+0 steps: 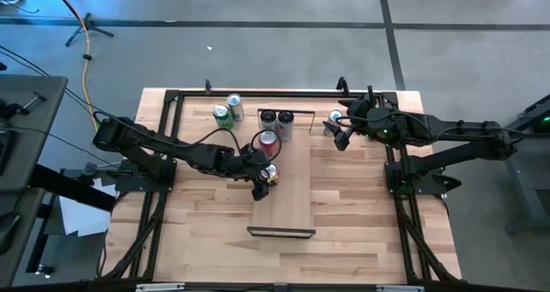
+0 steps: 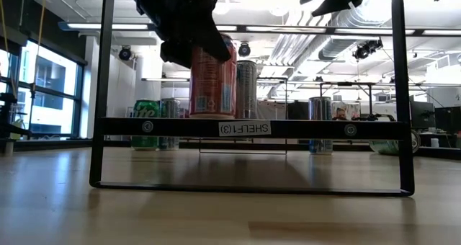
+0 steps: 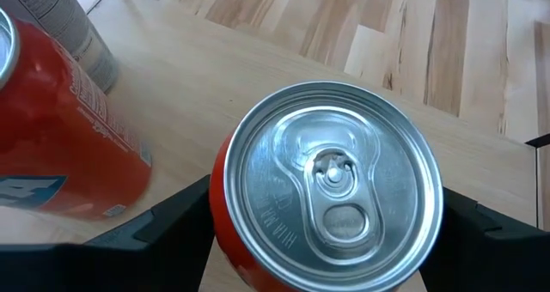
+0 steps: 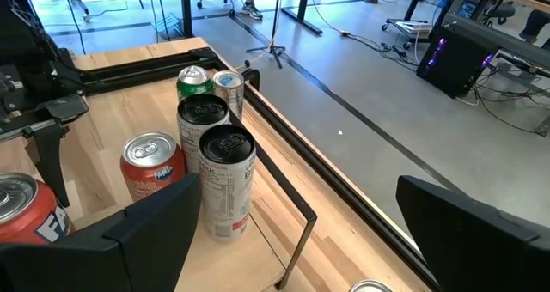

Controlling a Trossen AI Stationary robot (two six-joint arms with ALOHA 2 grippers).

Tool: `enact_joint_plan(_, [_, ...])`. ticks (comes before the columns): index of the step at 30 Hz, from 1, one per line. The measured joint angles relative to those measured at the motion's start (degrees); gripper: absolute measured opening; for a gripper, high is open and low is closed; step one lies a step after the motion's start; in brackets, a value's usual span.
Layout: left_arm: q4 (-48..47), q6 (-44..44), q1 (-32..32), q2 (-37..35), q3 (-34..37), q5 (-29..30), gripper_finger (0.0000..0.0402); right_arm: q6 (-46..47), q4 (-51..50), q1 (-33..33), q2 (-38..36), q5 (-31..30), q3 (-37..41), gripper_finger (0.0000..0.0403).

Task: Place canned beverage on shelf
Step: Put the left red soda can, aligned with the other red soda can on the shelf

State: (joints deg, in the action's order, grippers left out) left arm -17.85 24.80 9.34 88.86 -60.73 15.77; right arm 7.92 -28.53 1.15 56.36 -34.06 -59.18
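Near the frame's center in the overhead view, your left pincer [image 1: 268, 177] is gripping an orange can [image 3: 326, 189] by its sides, keeping it upright over the shelf [image 1: 288, 197], while your right pincer [image 1: 340, 134] is waiting wide open and empty at the upper right.

Left gripper [image 2: 189, 21] cut off by low view's top edge, hiding upper part of orange can [image 2: 213, 79]. Second orange can [image 3: 60, 137] cropped at left wrist view's edge. Label print on tall cans [image 4: 226, 182] too small to read.
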Motion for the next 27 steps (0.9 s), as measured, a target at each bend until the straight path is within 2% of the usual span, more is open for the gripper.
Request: enact_joint_plan(27, [-0.21,-1.34,0.00,0.92,0.00,-1.74,0.0301,0.00,0.00,0.00,-0.02,-0.02,0.00,0.0376])
